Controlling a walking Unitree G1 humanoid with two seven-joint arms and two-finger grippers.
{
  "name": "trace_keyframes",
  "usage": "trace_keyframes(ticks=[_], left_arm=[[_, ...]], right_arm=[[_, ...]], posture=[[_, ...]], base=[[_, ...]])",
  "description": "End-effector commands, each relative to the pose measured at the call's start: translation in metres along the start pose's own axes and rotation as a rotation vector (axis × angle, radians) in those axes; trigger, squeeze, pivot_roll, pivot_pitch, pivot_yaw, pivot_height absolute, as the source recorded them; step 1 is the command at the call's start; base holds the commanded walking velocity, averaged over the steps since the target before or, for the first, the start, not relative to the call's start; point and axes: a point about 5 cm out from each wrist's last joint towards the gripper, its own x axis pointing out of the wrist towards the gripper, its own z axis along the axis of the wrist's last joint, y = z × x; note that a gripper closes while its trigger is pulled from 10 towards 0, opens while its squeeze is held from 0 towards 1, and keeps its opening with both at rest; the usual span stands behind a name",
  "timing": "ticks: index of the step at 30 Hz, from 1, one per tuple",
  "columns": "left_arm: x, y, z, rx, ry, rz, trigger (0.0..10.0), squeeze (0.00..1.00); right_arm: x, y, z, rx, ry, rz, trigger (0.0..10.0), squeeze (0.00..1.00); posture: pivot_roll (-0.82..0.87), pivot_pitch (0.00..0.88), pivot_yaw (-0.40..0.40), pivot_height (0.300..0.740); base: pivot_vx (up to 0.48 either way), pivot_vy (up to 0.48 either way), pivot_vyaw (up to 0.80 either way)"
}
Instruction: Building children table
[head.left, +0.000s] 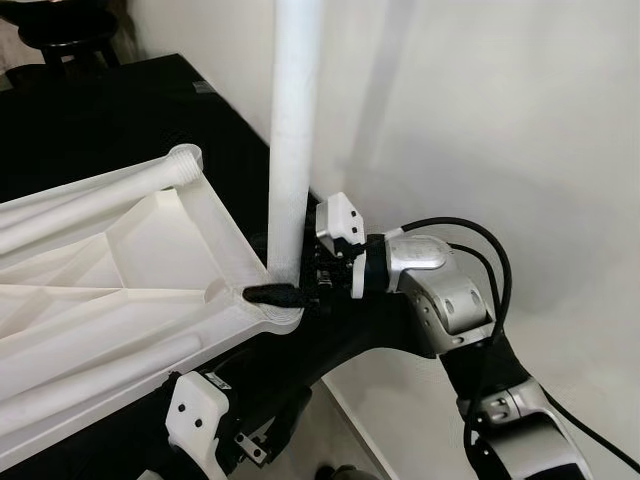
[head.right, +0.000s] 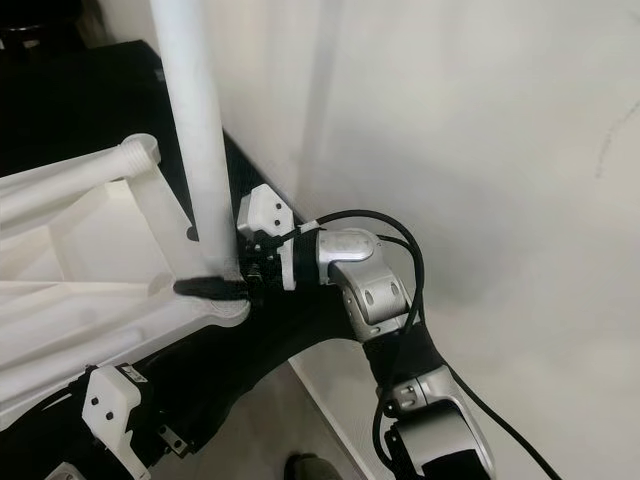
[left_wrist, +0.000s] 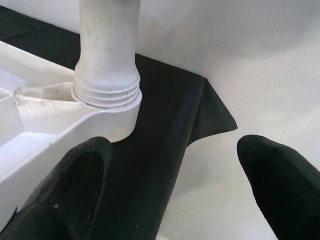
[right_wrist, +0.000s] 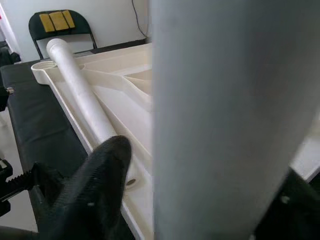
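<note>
Silver right arm (head.left: 445, 290), black cable, seemingly textured fingers (left_wrist: 75, 190)

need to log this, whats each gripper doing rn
Left gripper: open, holding nothing.
Right gripper: open around the upright table leg at its base.

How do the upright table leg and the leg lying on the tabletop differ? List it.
The upright leg stands in the tabletop's corner socket; the lying leg rests flat on the upturned tabletop, unattached. The right hand is open around the upright leg near its base; nothing holds the lying leg. Both are white, round, plastic-looking tubes.
</note>
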Motion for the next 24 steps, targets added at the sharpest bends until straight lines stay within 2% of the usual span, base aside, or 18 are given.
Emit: trace_keyframes(ticks=[1, 7, 9, 10, 11, 14, 15, 16, 17, 18, 19, 20, 21, 23, 24], left_arm=[[-0.001, -0.003, 0.000, -0.023, 0.000, -0.003, 10.0, 0.00], [0.000, -0.003, 0.000, -0.024, -0.001, -0.004, 10.0, 0.00], [0.000, -0.002, -0.001, -0.024, -0.002, -0.004, 10.0, 0.00], [0.000, -0.002, -0.001, -0.024, -0.002, -0.004, 10.0, 0.00], [-0.001, -0.002, -0.001, -0.023, -0.001, -0.003, 10.0, 0.00], [-0.001, -0.002, -0.001, -0.022, -0.001, -0.003, 10.0, 0.00], [-0.001, -0.001, -0.001, -0.021, -0.001, -0.001, 10.0, 0.00], [-0.001, -0.001, -0.001, -0.021, -0.001, -0.001, 10.0, 0.00], [-0.002, 0.000, -0.001, -0.020, -0.001, 0.000, 10.0, 0.00], [-0.002, 0.000, -0.001, -0.020, -0.001, 0.000, 10.0, 0.00], [-0.001, 0.001, 0.000, -0.019, -0.002, 0.001, 10.0, 0.00], [-0.001, 0.003, 0.000, -0.018, -0.002, 0.000, 10.0, 0.00], [-0.001, 0.003, 0.000, -0.018, -0.002, 0.000, 10.0, 0.00], [0.001, 0.005, -0.001, -0.020, -0.001, -0.007, 10.0, 0.00], [0.001, 0.005, -0.001, -0.020, -0.001, -0.007, 10.0, 0.00]], right_arm=[[0.005, 0.005, -0.003, 0.012, -0.005, 0.057, 0.0, 0.00], [-0.008, 0.003, -0.013, 0.026, 0.022, 0.037, 0.0, 0.00], [-0.017, 0.000, -0.019, 0.034, 0.040, -0.047, 0.0, 0.00], [-0.017, 0.000, -0.019, 0.034, 0.040, -0.047, 0.0, 0.00], [-0.021, -0.001, -0.025, 0.053, 0.056, -0.142, 0.0, 0.00], [-0.023, -0.002, -0.028, 0.067, 0.068, -0.208, 0.0, 0.00], [-0.022, -0.006, -0.033, 0.092, 0.066, -0.417, 0.0, 0.00], [-0.022, -0.006, -0.033, 0.092, 0.066, -0.417, 0.0, 0.00], [-0.035, -0.006, -0.042, 0.120, 0.123, -0.836, 0.0, 0.00], [-0.035, -0.006, -0.042, 0.120, 0.123, -0.836, 0.0, 0.00], [-0.031, 0.014, -0.045, 0.100, 0.152, -0.938, 0.0, 0.00], [-0.027, 0.029, -0.047, 0.129, 0.151, -0.986, 0.0, 0.00], [-0.027, 0.029, -0.047, 0.129, 0.151, -0.986, 0.0, 0.00], [-0.014, 0.041, -0.048, 0.156, 0.123, -0.870, 0.0, 0.00], [-0.014, 0.041, -0.048, 0.156, 0.123, -0.870, 0.0, 0.00]], posture=[[-0.16, 0.173, -0.099, 0.740], [-0.17, 0.171, -0.097, 0.740], [-0.17, 0.168, -0.103, 0.740], [-0.17, 0.168, -0.103, 0.740], [-0.17, 0.167, -0.107, 0.740], [-0.17, 0.167, -0.108, 0.740], [-0.18, 0.168, -0.108, 0.740], [-0.18, 0.168, -0.108, 0.740], [-0.18, 0.171, -0.107, 0.740], [-0.18, 0.171, -0.107, 0.740], [-0.19, 0.173, -0.096, 0.740], [-0.21, 0.165, -0.082, 0.740], [-0.21, 0.165, -0.082, 0.740], [-0.21, 0.155, -0.085, 0.740], [-0.21, 0.155, -0.085, 0.740]], base=[[0.000, 0.000, 0.00], [0.000, 0.000, 0.00], [0.000, 0.000, 0.00], [0.000, 0.000, 0.00], [0.000, 0.000, 0.00], [0.000, 0.000, 0.00], [0.000, 0.000, 0.00], [0.000, 0.000, 0.00], [0.000, 0.000, 0.00], [0.000, 0.000, 0.00], [0.000, 0.000, 0.00], [0.000, 0.000, 0.00], [0.000, 0.000, 0.00], [0.000, 0.000, 0.00], [0.000, 0.000, 0.00]])
